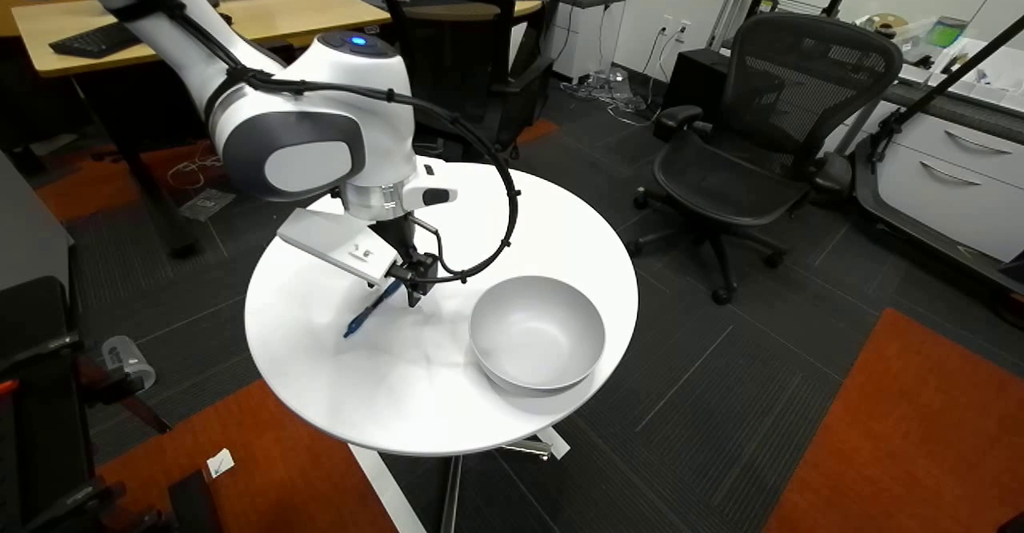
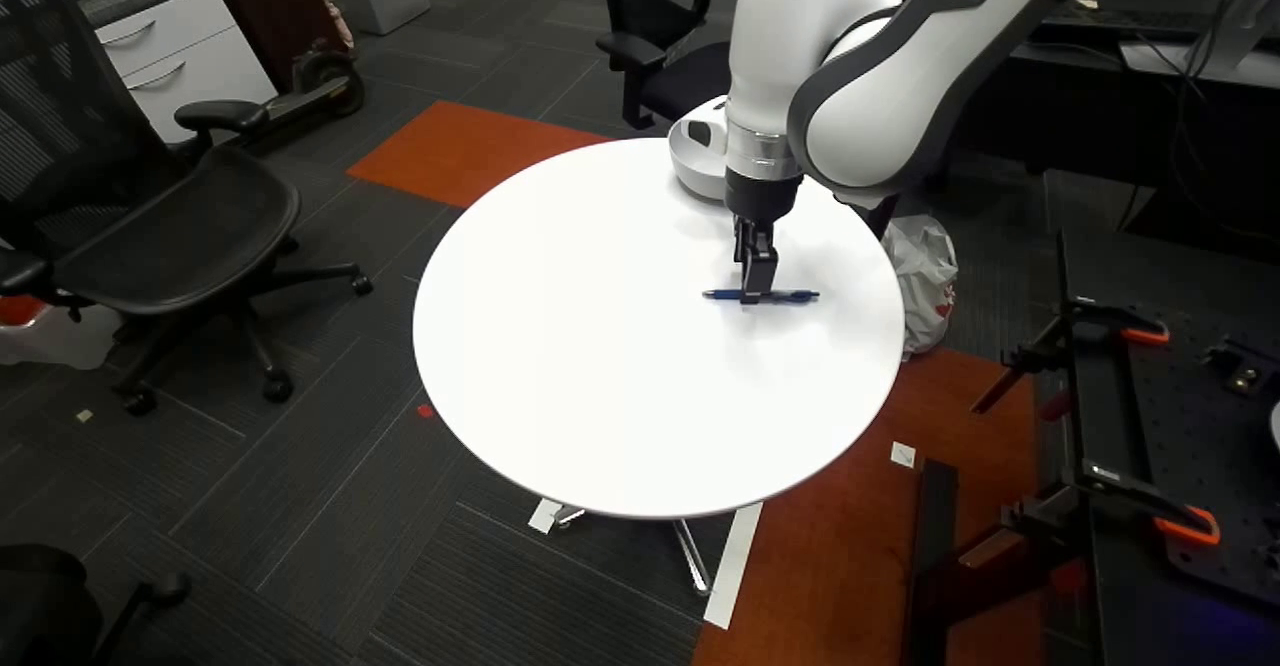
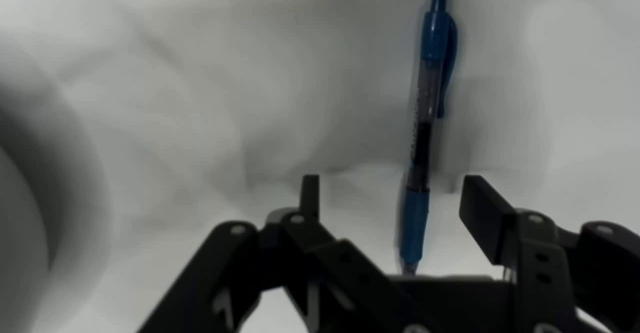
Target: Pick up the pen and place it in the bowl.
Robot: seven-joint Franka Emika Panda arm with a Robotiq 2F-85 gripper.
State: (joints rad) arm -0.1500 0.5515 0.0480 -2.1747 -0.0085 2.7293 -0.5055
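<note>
On both sides of the pen (image 3: 423, 138), my gripper (image 3: 392, 193) is spread apart, not touching it. I think the pen is light, hard and slippery, so I'd pinch its middle. Under it is the table (image 1: 400, 397); farther from it sits the bowl (image 1: 538, 333).

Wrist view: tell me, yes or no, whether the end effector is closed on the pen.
No, the end effector stands open, with a gap on each side of the pen.
</note>
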